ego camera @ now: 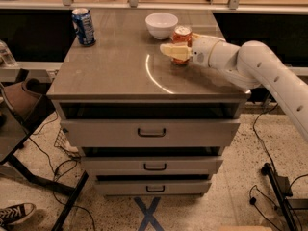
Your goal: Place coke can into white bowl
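The coke can (183, 34), red-orange with a silver top, stands upright on the cabinet top, just to the right of and in front of the white bowl (161, 24). The bowl sits at the back middle of the top. My gripper (174, 51) reaches in from the right at the can's lower half. Its cream-coloured tip lies across the front of the can and hides the can's lower middle. The white arm (255, 61) stretches away to the right.
A blue can (83, 27) stands at the back left corner of the grey cabinet top (120, 71). The cabinet has three drawers below. A dark chair (19, 105) and cables lie on the floor to the left, and a stand base is at the lower right.
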Tool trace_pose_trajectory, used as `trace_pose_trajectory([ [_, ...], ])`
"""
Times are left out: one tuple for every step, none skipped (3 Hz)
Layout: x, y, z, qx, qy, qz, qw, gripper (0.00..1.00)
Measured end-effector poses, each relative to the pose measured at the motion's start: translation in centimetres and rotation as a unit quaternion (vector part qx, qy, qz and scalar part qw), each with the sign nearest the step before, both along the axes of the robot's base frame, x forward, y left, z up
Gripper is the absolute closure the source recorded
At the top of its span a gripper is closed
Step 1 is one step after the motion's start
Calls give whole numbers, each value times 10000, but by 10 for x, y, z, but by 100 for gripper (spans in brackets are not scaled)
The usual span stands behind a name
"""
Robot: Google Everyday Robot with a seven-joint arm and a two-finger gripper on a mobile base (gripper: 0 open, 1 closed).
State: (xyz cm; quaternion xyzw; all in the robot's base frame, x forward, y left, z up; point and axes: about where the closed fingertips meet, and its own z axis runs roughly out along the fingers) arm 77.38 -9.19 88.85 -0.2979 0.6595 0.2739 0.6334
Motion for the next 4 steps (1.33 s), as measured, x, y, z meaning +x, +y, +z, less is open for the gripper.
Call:
trace_pose_trajectory([
  [0,2,0,2,1,16,10000,100],
  [0,2,0,2,1,16,10000,100],
  [7,4,21,-66,6,8,10000,100],
  [36,6,83,-245,-67,-238,9994,100],
])
